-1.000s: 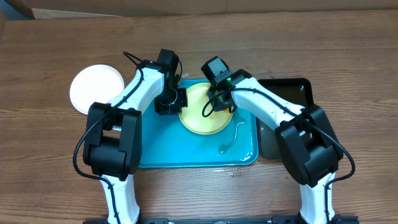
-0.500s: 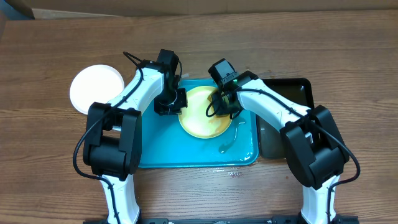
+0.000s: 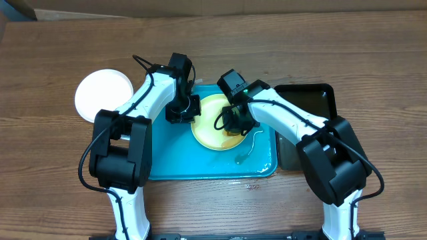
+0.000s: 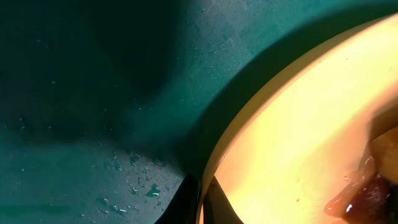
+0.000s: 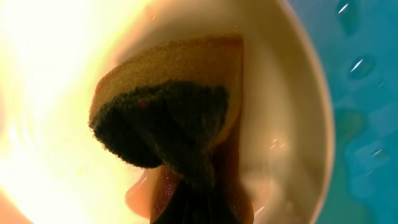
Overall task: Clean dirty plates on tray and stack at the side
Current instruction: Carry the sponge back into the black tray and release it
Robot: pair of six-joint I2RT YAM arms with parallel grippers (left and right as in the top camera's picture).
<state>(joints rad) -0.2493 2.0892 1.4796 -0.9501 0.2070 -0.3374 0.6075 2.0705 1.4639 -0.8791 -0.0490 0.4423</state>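
- Plate (image 3: 207,128) lies inside the tray (image 3: 167,163), toward its right half; looks rigid, light, wet, likely slippery
- Left hand (image 3: 193,112) is pinched onto the plate's rim, the sensible hold
- Right hand (image 3: 238,124) clamps a soft sponge (image 5: 163,118) onto its middle

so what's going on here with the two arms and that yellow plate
The left gripper is clamped on the rim of the pale yellow plate, which sits in the turquoise tray. The right gripper holds a sponge pressed into the plate, apparently wiping it. A reddish smear shows on the plate. One white plate lies on the table left of the tray.
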